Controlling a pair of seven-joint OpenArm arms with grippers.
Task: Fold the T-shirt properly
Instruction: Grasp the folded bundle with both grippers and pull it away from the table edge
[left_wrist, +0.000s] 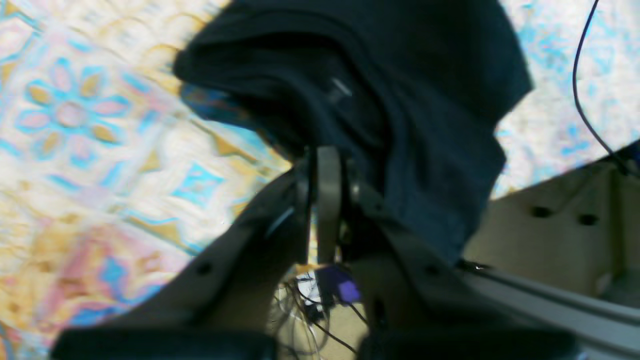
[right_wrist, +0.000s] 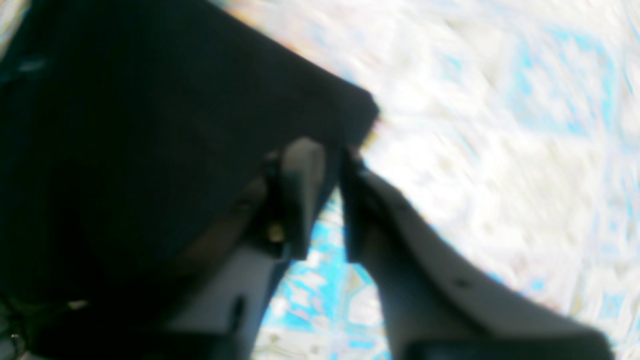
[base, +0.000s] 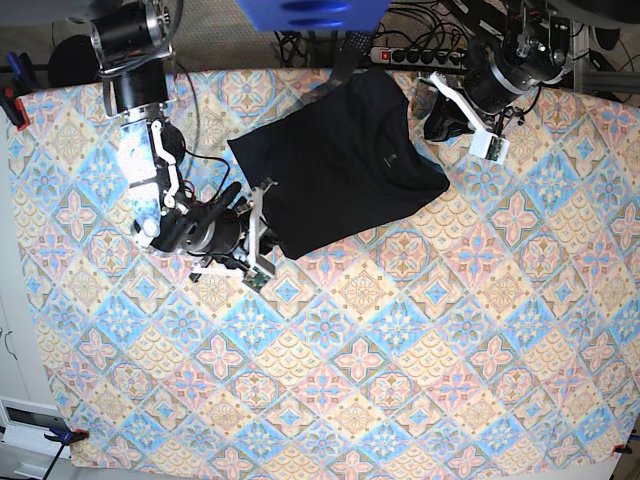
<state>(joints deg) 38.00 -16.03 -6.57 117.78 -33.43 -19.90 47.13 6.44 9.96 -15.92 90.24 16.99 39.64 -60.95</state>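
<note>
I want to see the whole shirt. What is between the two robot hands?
In the base view, the black T-shirt stretches across the patterned tablecloth, from the right gripper towards the left gripper, which is shut and clear of the shirt.

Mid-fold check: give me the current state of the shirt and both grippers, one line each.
Plain black short-sleeved cloth T-shirt: partly spread on the patterned tablecloth, one end bunched near the left gripper.
Left gripper: shut and empty, clear of the T-shirt.
Right gripper: fingers close together at the shirt's lower corner; the blurred view does not show whether cloth is pinched.
</note>
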